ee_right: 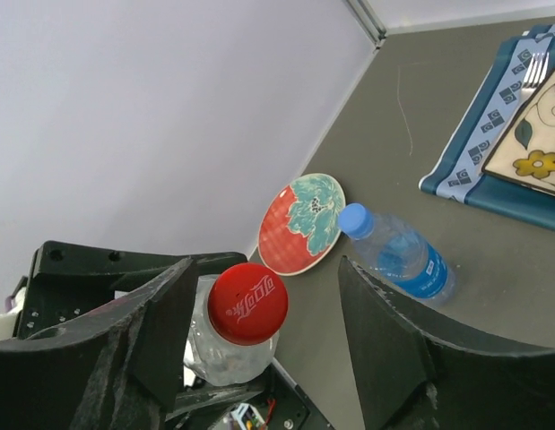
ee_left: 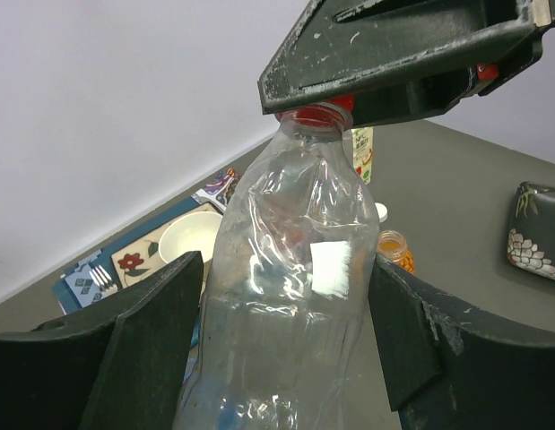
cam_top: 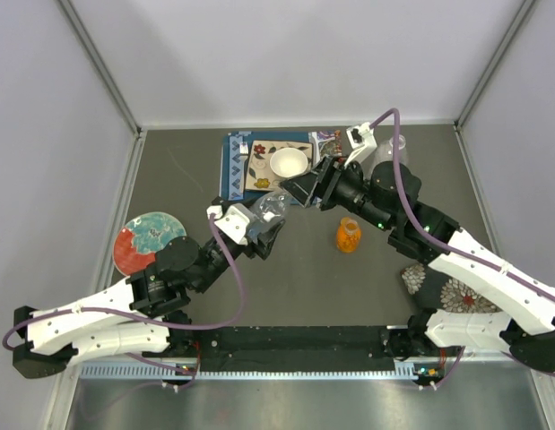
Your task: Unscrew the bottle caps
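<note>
Left gripper (ee_left: 286,305) jaws clamped on the clear bottle (ee_left: 290,224) above the middle of the table (cam_top: 295,287), near the white bowl (cam_top: 289,163), while the right gripper (ee_right: 264,300) jaws stand apart either side of its screwed-on red cap (ee_right: 248,303).

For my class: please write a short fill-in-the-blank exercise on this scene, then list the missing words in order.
1. The clear bottle gripped by the left gripper has a cap coloured ____.
2. The right gripper has its jaws ____, clear of that cap on both sides.
3. The standing bottle near the plate has a ____ cap.
4. The small standing bottle is coloured ____.

Missing words: red; open; blue; orange.
</note>
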Robot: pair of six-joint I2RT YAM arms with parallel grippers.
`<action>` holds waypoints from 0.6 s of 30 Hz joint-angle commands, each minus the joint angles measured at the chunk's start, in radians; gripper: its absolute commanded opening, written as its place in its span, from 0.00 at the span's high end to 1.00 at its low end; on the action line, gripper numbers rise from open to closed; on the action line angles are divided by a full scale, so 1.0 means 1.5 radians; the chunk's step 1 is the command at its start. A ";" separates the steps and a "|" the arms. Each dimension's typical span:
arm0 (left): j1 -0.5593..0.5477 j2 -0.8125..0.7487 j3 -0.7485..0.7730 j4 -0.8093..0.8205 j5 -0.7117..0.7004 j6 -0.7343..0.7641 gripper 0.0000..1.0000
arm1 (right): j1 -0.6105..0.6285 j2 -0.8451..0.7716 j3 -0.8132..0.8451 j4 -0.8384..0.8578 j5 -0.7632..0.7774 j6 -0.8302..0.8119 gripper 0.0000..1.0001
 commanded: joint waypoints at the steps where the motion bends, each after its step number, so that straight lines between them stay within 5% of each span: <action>1: -0.003 -0.007 -0.006 0.042 -0.007 0.008 0.62 | 0.001 -0.005 0.002 0.015 0.006 0.001 0.39; 6: -0.003 -0.005 -0.009 0.044 -0.003 0.007 0.62 | 0.001 -0.006 -0.005 0.031 -0.007 0.003 0.53; 15: -0.003 0.006 -0.007 0.040 -0.004 0.006 0.60 | 0.001 -0.005 -0.010 0.051 -0.040 0.003 1.00; 18: -0.003 0.011 -0.006 0.038 -0.007 0.004 0.58 | 0.001 -0.008 -0.010 0.052 -0.060 0.006 1.00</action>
